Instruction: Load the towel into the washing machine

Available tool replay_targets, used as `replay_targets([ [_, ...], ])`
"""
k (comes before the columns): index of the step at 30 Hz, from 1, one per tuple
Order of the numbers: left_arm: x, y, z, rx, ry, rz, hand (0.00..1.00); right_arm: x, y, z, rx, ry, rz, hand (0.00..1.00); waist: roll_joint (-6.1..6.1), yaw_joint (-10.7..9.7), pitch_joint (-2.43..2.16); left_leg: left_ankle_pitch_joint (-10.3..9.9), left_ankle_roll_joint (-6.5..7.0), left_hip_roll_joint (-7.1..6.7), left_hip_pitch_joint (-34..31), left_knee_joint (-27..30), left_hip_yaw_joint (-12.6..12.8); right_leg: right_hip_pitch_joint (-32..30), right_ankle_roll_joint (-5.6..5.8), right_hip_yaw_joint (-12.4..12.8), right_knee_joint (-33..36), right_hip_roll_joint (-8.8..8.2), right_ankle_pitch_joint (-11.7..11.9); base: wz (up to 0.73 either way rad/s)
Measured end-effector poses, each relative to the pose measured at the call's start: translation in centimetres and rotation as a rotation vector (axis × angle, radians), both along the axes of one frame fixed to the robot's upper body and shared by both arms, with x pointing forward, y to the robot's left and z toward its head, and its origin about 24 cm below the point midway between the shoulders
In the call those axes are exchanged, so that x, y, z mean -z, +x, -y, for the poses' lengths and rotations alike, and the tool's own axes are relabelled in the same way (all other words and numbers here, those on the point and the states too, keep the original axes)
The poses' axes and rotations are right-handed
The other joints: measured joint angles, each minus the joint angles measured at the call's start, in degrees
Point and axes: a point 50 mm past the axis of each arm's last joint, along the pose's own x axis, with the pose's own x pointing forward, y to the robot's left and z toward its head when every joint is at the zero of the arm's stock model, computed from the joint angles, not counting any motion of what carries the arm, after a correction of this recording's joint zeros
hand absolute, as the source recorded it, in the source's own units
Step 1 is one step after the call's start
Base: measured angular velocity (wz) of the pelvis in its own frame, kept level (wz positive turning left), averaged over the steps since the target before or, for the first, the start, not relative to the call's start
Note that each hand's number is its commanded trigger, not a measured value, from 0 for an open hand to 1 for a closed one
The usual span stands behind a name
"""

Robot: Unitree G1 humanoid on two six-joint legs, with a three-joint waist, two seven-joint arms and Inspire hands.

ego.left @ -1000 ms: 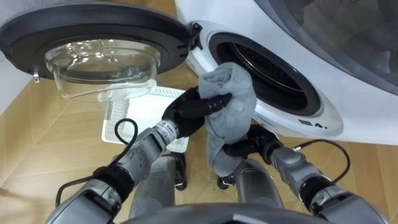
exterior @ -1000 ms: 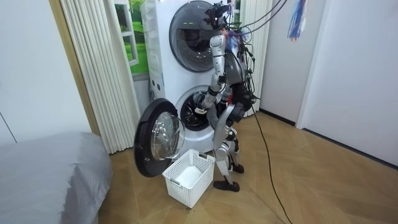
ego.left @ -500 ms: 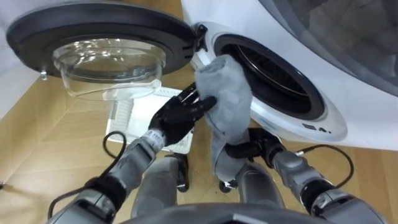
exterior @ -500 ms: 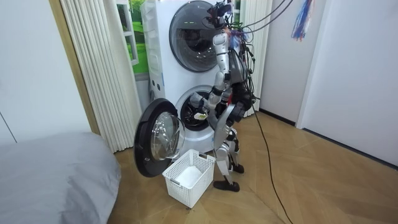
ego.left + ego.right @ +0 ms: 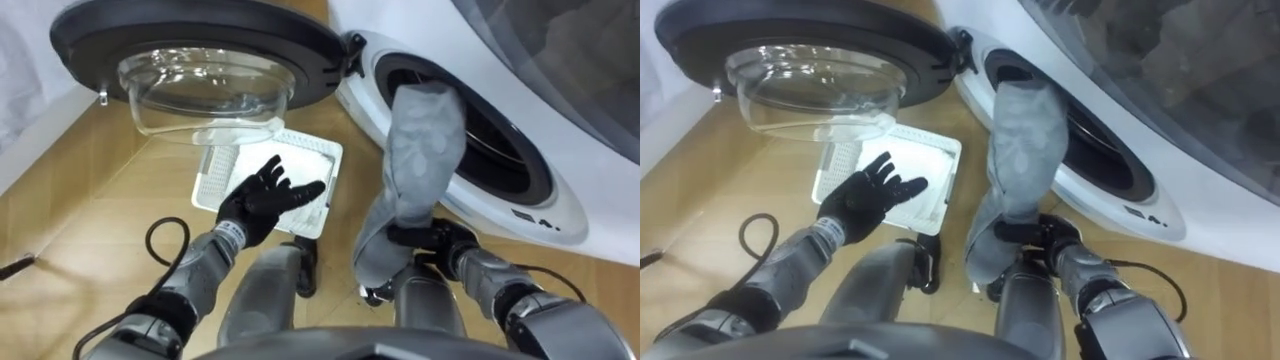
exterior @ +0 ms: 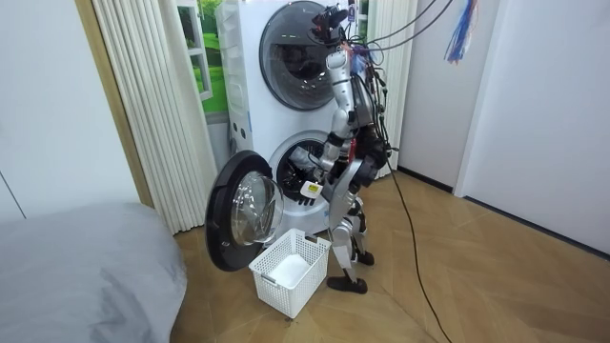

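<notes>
My right hand [image 5: 432, 238] clamps the grey towel [image 5: 420, 140] low, so its top reaches the washing machine drum [image 5: 495, 125] (left hand [image 5: 262, 200] fingers spread, empty).

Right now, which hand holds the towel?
The right hand: its fingers are curled round the lower part of the grey towel, which stands up against the washer's opening. The left hand is spread open and empty.

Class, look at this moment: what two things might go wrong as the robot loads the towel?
1. Only the top end of the towel is at the washer opening; the right robot hand grips it low down, so it may flop back out.
2. The left robot hand is open above the basket, off the towel, so nothing guides the upper end in.
</notes>
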Motion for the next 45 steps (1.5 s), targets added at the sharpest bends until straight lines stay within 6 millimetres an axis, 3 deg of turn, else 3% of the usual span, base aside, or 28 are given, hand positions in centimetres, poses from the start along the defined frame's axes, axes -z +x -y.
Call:
replay_targets([
  [7,-0.2,0.3,0.2,-0.006,0.007,-0.004,0.00,-0.2,0.1,1.0,0.164,0.072,-0.001,1.00,-0.46,-0.01,0.36,0.30,0.47,-1.04,-0.96,-0.09,-0.16,-1.40,0.70,-0.39,1.22,-1.73,-0.68,0.08],
  [14,-0.6,0.9,0.4,-0.021,-0.002,-0.003,0.00,-0.2,0.0,1.4,0.271,0.127,-0.005,1.00,-0.72,-0.17,0.44,0.31,0.48,-1.37,-1.17,0.29,-0.14,-1.45,0.97,-0.45,1.48,-1.87,-0.84,0.01],
  [23,-0.8,1.2,0.3,-0.063,0.003,-0.004,0.00,-0.2,-0.4,2.2,0.704,0.347,0.037,1.00,-1.40,-0.34,0.33,0.47,0.74,-1.69,-0.80,0.42,-0.05,-1.34,0.82,0.06,2.31,-1.84,-0.93,0.00],
  [33,-1.3,1.6,-0.1,-0.077,0.026,-0.007,0.00,-2.0,3.3,2.0,0.890,0.531,0.107,1.00,-4.25,-1.24,0.09,0.88,1.28,-2.28,-3.18,2.54,0.03,-4.15,0.80,-0.08,5.23,-3.43,-1.52,0.04],
  [41,-1.5,1.8,-1.3,-0.104,0.068,-0.018,0.00,-3.3,5.0,3.2,0.948,0.520,0.126,1.00,-5.06,-1.37,-0.01,1.09,1.75,-2.72,-3.92,2.83,0.94,-5.41,1.48,0.65,6.27,-3.99,-1.09,-0.02],
  [43,-2.0,2.2,-1.7,-0.134,0.077,-0.001,0.00,-4.1,6.1,3.8,0.953,0.497,0.143,0.84,-5.10,-1.57,-0.03,1.19,1.93,-2.83,-4.31,2.93,1.51,-6.22,1.47,0.94,7.10,-4.37,-1.10,-0.07],
  [45,-2.2,2.6,-1.5,-0.139,0.086,0.014,0.00,-4.7,6.8,4.1,0.963,0.481,0.151,0.00,-5.20,-1.64,0.00,1.24,2.01,-2.88,-4.73,3.21,1.52,-6.58,1.47,0.98,7.45,-4.50,-1.12,0.02],
])
